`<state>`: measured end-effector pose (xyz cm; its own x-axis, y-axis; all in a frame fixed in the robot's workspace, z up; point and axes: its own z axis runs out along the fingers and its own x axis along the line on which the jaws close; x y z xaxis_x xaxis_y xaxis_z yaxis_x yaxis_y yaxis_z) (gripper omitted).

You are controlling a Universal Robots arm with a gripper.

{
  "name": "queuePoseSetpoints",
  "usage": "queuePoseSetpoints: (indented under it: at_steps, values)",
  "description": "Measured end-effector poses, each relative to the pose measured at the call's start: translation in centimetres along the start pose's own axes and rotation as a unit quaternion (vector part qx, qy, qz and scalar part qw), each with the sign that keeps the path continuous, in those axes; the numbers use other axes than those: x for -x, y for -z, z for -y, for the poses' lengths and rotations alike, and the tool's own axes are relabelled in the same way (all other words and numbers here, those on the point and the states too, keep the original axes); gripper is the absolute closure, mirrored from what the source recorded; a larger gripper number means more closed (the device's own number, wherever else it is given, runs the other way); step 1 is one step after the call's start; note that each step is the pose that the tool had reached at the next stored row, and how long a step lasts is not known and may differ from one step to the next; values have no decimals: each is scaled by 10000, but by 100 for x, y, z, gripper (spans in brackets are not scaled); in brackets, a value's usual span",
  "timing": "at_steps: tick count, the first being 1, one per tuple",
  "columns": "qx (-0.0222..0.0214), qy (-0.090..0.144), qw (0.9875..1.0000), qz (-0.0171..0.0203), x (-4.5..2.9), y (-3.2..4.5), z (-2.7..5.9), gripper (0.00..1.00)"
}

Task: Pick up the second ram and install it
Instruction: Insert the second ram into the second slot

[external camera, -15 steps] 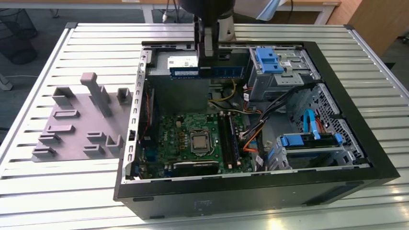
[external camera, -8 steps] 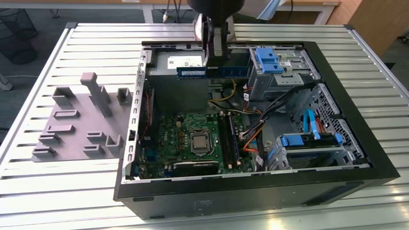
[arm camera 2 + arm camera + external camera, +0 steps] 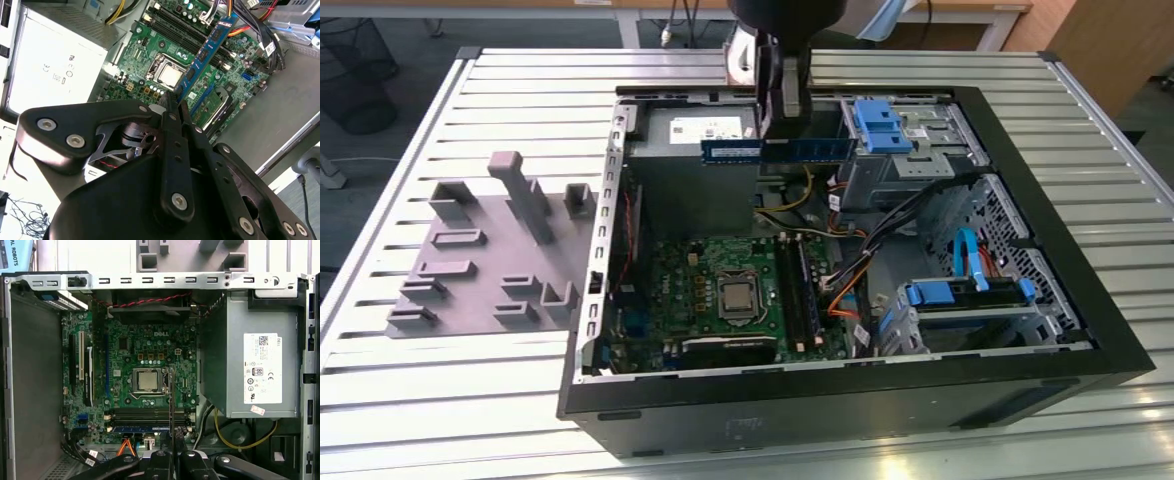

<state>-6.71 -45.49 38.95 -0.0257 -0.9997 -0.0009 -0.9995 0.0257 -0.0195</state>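
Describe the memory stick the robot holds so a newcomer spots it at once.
Find the open black computer case on the slatted table. Above it hangs the pincer, shut on the second ram: a thin blue-green stick held level in the air, unlike the green motherboard lying flat inside the case.

1. Your ram [image 3: 734, 150] is blue with black chips.
2. Your gripper [image 3: 174, 104] is black.
3. You see a green motherboard [image 3: 700, 275] with a silver processor [image 3: 738, 296].
4. The tray [image 3: 467, 270] is plain grey.
5. The case [image 3: 854, 405] is black, its latches [image 3: 878, 125] blue; the table [image 3: 440, 400] shows pale ribbed stripes.
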Motion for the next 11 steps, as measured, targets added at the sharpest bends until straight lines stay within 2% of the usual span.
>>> queuePoseSetpoints:
  at_steps: [11]
  values:
    - [0,-13,10000,0,0,0,6,86]
